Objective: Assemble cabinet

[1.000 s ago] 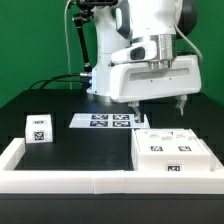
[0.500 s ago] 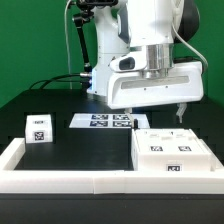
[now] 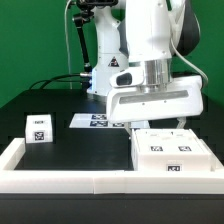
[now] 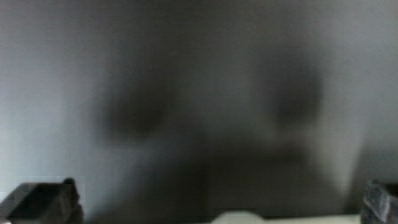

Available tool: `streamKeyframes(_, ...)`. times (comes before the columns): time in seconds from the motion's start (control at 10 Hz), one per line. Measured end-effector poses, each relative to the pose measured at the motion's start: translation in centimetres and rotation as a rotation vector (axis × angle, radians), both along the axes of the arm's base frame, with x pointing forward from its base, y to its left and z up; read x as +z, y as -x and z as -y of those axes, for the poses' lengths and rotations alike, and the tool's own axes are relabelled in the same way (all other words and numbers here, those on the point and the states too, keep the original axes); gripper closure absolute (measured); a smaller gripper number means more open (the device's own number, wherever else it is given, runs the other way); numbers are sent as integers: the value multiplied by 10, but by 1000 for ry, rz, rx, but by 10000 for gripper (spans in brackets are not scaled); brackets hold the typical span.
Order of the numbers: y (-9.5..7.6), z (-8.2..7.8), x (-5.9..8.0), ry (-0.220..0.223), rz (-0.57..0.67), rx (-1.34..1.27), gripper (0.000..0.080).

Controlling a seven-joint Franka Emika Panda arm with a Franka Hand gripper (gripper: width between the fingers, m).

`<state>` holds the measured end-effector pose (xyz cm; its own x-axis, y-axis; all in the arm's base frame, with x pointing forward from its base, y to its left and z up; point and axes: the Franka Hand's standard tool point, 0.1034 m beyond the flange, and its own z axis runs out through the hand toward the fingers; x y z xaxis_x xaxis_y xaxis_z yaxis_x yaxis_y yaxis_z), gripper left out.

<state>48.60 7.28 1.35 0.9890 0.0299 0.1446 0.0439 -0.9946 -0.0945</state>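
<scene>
The white cabinet body (image 3: 172, 152) lies at the exterior view's right, with tags on its top face. A small white insert piece (image 3: 38, 127) with a tag stands at the left. My gripper (image 3: 155, 123) hangs low over the far edge of the cabinet body, jaws wide apart and empty. One finger (image 3: 181, 122) shows just above the body's far right corner. The wrist view is blurred. My gripper (image 4: 210, 205) shows there only as dark fingertips (image 4: 45, 200) at the lower corners, far apart, with a pale blur of the body (image 4: 249, 218) between them.
The marker board (image 3: 100, 121) lies flat behind, partly under the gripper. A low white border frame (image 3: 60, 178) runs along the front and left of the dark table. The robot's base and cables stand at the back.
The gripper has come down, closer to the cabinet body. The jaws stay apart. The parts have not moved.
</scene>
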Motion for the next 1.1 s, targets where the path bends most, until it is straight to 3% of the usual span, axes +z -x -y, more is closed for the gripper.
streamKeyframes(0.5, -12, -4, -7, -5, 28, 10, 2)
streamKeyframes(0.7, -16, -1, -7, -2, 36, 22, 259)
streamKeyframes(0.8, -17, 0, -7, -1, 37, 29, 259)
streamKeyframes(0.9, -17, 0, -7, 1, 38, 37, 442)
streamKeyframes(1.0, -16, 1, -8, 5, 38, 55, 577)
streamKeyframes(1.1, -13, 2, -9, 10, 35, 75, 577)
